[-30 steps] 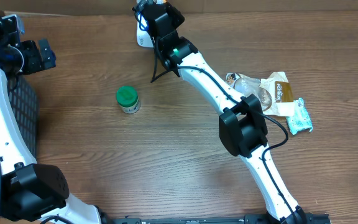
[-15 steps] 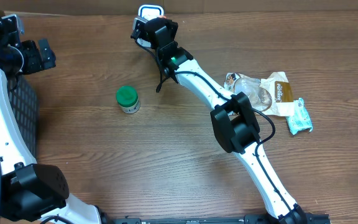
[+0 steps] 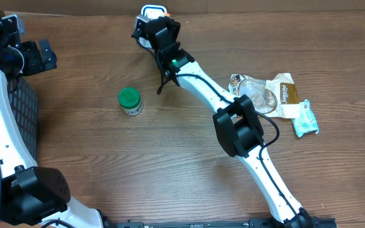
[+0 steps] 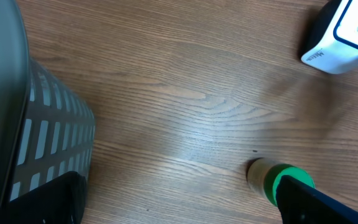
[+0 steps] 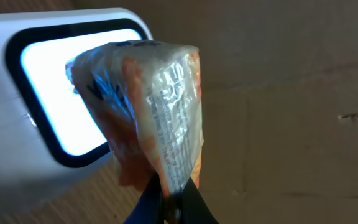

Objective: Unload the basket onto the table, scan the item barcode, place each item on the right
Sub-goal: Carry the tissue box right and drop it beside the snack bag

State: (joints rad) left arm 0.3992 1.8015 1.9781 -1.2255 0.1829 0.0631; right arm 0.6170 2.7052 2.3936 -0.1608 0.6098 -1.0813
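The right arm's fingers (image 5: pixel 169 202) are pinched tight on the bottom edge of a crinkly clear-and-orange plastic packet (image 5: pixel 157 118). They hold it upright, right in front of the white box scanner with the black-rimmed glowing window (image 5: pixel 48 124) at the far edge of the wooden surface (image 3: pixel 170 158). The packet covers part of that lit window, just beside it or perhaps touching; I can't tell which. Fine print runs down the side facing away from the window, but I can't make out a barcode anywhere.

So the pick-up is done and the item is presented, I'd say. What's left is getting a clean read, and nothing here shows whether the scanner has caught it, then setting the packet down.

Over on the far left, the left arm's fingers (image 3: pixel 43 54) are spread wide with nothing in them, above the surface by a dark slotted basket (image 4: pixel 36 143). A small green-lidded jar (image 3: pixel 130 100) and a heap of snack packets (image 3: pixel 271 95) wait untouched.
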